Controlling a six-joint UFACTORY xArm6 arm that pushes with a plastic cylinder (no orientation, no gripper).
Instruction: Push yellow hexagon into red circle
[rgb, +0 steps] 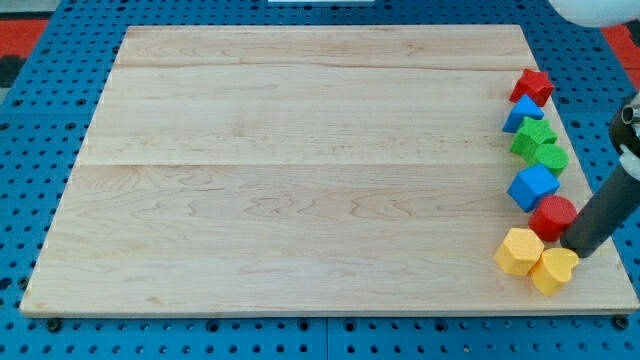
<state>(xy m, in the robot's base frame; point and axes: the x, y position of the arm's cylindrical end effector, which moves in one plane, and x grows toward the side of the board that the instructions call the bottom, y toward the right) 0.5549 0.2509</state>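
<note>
A yellow hexagon lies near the board's lower right corner. A red circle sits just above and to the right of it, touching or nearly touching. My tip is at the end of the dark rod, just right of the yellow hexagon, below the red circle and above a yellow heart.
Along the right edge of the wooden board, from the top: a red star, a blue triangle-like block, a green star, a green rounded block, a blue cube.
</note>
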